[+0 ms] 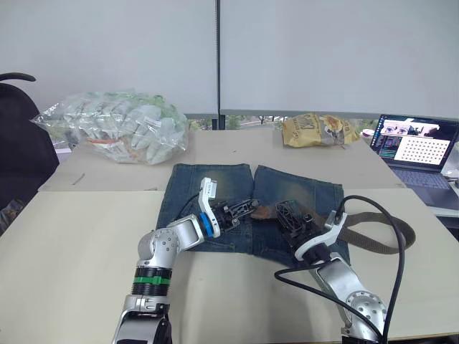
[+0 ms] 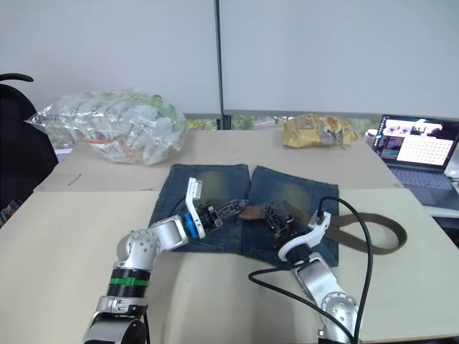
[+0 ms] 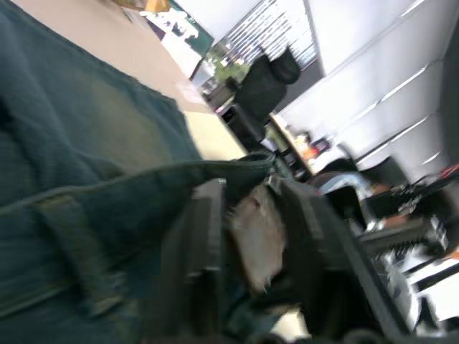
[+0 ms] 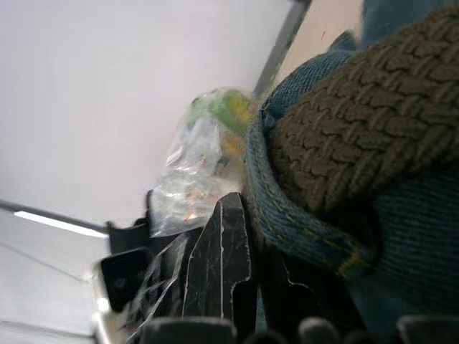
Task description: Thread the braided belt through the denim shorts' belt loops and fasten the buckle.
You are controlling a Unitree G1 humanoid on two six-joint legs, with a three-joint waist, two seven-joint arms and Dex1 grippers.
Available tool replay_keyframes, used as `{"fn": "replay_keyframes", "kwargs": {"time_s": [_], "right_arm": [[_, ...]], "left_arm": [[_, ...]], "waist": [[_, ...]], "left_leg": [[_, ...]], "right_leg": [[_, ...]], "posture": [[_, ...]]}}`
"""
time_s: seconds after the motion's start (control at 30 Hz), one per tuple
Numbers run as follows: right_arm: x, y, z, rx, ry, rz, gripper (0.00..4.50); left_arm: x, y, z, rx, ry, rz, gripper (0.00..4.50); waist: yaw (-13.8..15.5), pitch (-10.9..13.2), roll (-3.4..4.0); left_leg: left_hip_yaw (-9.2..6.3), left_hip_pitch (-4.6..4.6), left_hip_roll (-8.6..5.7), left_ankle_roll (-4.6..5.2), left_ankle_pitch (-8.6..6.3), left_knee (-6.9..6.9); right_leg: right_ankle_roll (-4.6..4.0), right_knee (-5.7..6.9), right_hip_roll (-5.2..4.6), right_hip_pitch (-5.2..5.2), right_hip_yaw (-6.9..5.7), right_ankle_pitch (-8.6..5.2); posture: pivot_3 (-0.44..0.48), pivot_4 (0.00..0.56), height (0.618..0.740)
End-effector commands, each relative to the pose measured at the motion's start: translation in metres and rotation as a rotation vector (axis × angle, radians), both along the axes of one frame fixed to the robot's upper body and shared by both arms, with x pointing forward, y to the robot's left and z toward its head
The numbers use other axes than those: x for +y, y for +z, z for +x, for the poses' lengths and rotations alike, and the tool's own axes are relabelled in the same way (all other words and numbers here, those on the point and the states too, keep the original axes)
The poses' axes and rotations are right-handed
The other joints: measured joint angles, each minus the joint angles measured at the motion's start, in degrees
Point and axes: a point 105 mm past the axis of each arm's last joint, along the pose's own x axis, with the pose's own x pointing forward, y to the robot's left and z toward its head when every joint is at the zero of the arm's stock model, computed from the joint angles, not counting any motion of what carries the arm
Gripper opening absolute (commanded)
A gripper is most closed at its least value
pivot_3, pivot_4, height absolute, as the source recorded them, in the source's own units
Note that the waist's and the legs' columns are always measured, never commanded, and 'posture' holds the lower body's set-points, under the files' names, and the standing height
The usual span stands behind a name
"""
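Note:
The denim shorts (image 1: pixel 215 183) lie flat mid-table, waistband towards me. The braided belt (image 1: pixel 384 246) curves from the waistband out to the right in a loop on the table. My left gripper (image 1: pixel 246 209) is over the waistband's middle, letting go of the belt's brown tip (image 3: pixel 257 236). A belt loop (image 3: pixel 72 251) shows on the denim beside it. Just to the right, my right gripper (image 1: pixel 292 216) is shut on the belt, where the braided strap (image 4: pixel 358 122) comes out from under a belt loop (image 4: pixel 287 208). The buckle is hidden.
A clear bag of packets (image 1: pixel 115 125) and a yellow snack bag (image 1: pixel 319 130) lie at the back of the table. An open laptop (image 1: pixel 416 150) stands at the right edge, a black chair (image 1: pixel 18 143) at the left. A black cable (image 1: pixel 391 244) arcs over my right arm.

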Motion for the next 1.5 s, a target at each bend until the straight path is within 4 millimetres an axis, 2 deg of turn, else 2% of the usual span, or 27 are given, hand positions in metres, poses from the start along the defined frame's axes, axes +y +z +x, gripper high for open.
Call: {"fn": "replay_keyframes", "kwargs": {"time_s": [0.03, 0.17, 0.23, 0.3, 0.5, 0.87, 1.0, 1.13, 1.33, 1.5], "right_arm": [[-0.004, 0.006, 0.006, -0.024, -0.045, -0.097, 0.0], [-0.005, 0.002, 0.013, 0.009, -0.069, -0.112, 0.0], [-0.004, -0.004, 0.021, 0.054, -0.086, -0.136, 0.0], [-0.006, -0.01, 0.026, 0.091, -0.113, -0.164, 0.0], [-0.005, -0.014, 0.034, 0.116, -0.13, -0.204, 0.0], [0.027, -0.006, 0.044, 0.102, -0.025, -0.219, 0.0], [0.04, -0.014, 0.048, 0.134, 0.001, -0.248, 0.0], [0.054, -0.008, 0.049, 0.138, 0.048, -0.17, 0.0], [0.07, -0.024, 0.048, 0.158, 0.131, -0.352, 0.0], [0.088, -0.017, 0.042, 0.145, 0.221, -0.251, 0.0]], "left_arm": [[0.013, 0.004, -0.006, -0.184, -0.006, 0.145, 2.75], [0.034, 0.0, -0.011, -0.302, -0.026, 0.279, 4.06], [0.05, 0.002, -0.014, -0.349, -0.031, 0.336, 4.06], [0.058, 0.002, -0.016, -0.37, -0.031, 0.359, 4.06], [0.059, 0.0, -0.018, -0.374, -0.027, 0.364, 4.06], [0.059, -0.005, -0.017, -0.347, 0.007, 0.353, 4.06], [0.058, -0.008, -0.017, -0.331, 0.022, 0.347, 4.06], [0.058, -0.011, -0.018, -0.32, 0.033, 0.349, 4.06], [0.06, -0.013, -0.015, -0.305, 0.063, 0.346, 4.06], [0.069, -0.014, -0.006, -0.237, 0.151, 0.286, 4.06]], "waist": [[-0.05, 0.0, 0.0], [0.09, 0.0, 0.0], [0.0, 0.01, 0.0], [0.02, 0.01, 0.01], [0.26, 0.01, 0.0], [-0.15, 0.01, 0.0], [-0.25, 0.01, 0.01], [-0.34, 0.01, 0.01], [-0.46, 0.01, 0.01], [-1.23, 0.0, 0.0]], "left_leg": [[0.01, 0.0, 0.01, 0.0, 0.0, 0.0], [0.01, 0.0, 0.01, -0.04, 0.02, -0.02], [0.02, -0.01, 0.01, -0.04, 0.02, -0.02], [0.05, 0.0, 0.02, -0.05, 0.03, -0.02], [0.03, -0.04, 0.02, -0.05, 0.03, -0.02], [0.02, 0.04, 0.06, 0.02, 0.08, -0.02], [0.02, 0.06, 0.08, 0.02, 0.09, -0.02], [0.01, 0.06, 0.08, 0.02, 0.09, -0.02], [0.01, 0.07, 0.08, 0.02, 0.1, -0.02], [0.01, 0.09, 0.09, 0.03, 0.1, -0.02]], "right_leg": [[0.0, 0.01, 0.0, -0.01, 0.01, 0.0], [-0.04, 0.04, 0.0, -0.05, 0.01, 0.01], [-0.04, 0.03, -0.01, -0.04, 0.02, 0.01], [-0.08, 0.02, -0.02, -0.04, 0.03, 0.03], [-0.08, 0.02, -0.04, -0.04, 0.0, 0.03], [-0.11, 0.15, 0.01, -0.05, 0.0, 0.06], [-0.12, 0.18, 0.03, -0.06, 0.0, 0.07], [-0.14, 0.19, 0.04, -0.06, 0.0, 0.08], [-0.35, 0.19, 0.04, -0.06, -0.01, 0.21], [-0.33, 0.2, 0.05, -0.04, -0.01, 0.2]], "posture": [[0.0, 0.15, 0.74], [0.0, 0.15, 0.74], [0.0, 0.15, 0.74], [0.0, 0.15, 0.74], [0.0, 0.15, 0.74], [0.0, 0.15, 0.74], [0.0, 0.15, 0.74], [0.0, 0.15, 0.74], [0.0, 0.15, 0.74], [0.0, 0.15, 0.74]]}}
